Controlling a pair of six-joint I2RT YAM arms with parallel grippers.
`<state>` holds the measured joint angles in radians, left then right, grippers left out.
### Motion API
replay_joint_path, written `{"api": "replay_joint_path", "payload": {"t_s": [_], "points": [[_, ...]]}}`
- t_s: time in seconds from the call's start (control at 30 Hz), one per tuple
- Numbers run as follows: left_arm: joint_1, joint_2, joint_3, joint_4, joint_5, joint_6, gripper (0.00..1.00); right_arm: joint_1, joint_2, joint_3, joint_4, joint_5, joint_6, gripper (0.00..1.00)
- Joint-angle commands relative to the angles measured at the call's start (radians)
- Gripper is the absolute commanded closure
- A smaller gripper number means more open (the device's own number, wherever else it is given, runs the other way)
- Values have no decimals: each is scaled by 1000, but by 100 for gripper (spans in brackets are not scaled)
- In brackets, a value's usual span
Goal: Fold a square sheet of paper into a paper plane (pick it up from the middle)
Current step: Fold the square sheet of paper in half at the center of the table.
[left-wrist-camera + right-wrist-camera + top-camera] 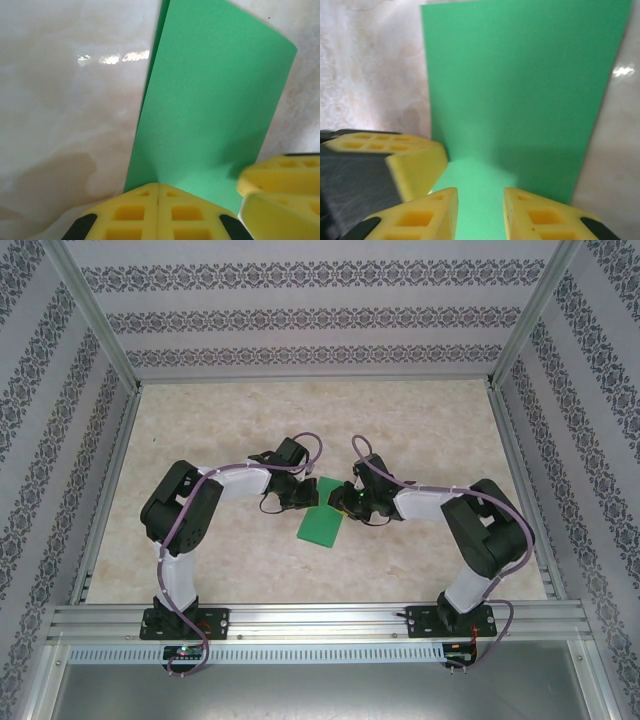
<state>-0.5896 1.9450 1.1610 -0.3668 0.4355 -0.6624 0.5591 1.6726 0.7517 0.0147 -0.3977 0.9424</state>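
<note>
Left arm and right arm bend inward, left jaws shut, meeting the paper.

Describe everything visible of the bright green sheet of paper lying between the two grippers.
The bright green sheet of paper is thin, plain and unmarked. It reads as a long rectangle, seemingly folded in half: the left wrist view shows a second layer along one long edge. It lies mid-table on the pale marbled table, one far corner curling upward. The left gripper, fingers shut, meets the sheet near the middle of one long edge; whether it pinches the paper is unclear. The right gripper stands part open over the middle of the sheet.
</note>
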Motion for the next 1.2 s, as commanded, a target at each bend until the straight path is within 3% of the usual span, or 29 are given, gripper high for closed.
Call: {"api": "replay_joint_path", "payload": {"t_s": [0.0,0.43,0.77,1.17], "points": [[-10,-3,-33,-58,-45,-3,94,30,-79,-20,-16,16,-8,69],[-10,-10,-34,-61,-44,-5,94,103,-9,-141,97,30,60,70],[-9,-17,-43,-55,-36,-6,94,157,-192,-160,38,41,69,69],[-9,-19,-52,-54,-34,1,94,206,-61,-205,61,42,70,69]]}}
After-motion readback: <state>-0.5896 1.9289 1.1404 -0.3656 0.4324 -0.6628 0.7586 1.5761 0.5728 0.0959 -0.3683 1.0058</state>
